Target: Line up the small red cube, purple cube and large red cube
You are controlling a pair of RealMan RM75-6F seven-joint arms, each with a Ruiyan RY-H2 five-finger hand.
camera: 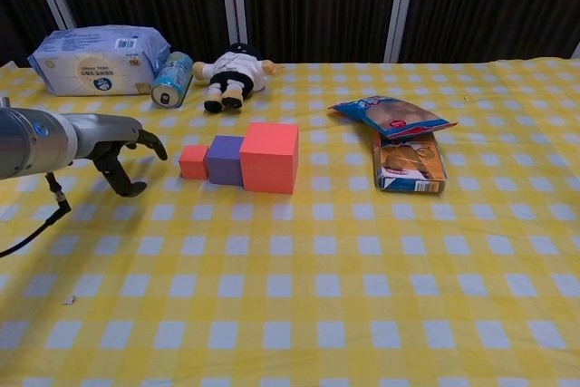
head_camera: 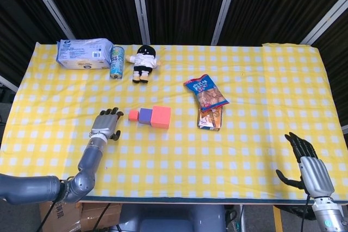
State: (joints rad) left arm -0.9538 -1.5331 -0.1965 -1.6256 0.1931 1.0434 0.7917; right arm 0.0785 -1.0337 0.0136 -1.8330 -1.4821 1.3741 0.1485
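Head view: counter (head_camera: 261, 80) draped in yellow-and-white checked cloth, dark ribbed curtains behind. Small red cube (head_camera: 133, 115), purple cube (head_camera: 145, 116) and large red cube (head_camera: 161, 117) touch in a row at centre. Left robot hand (head_camera: 107, 124), fingers spread and empty, lies beside them; right robot hand (head_camera: 310, 167) is spread, empty, at the near-right edge.
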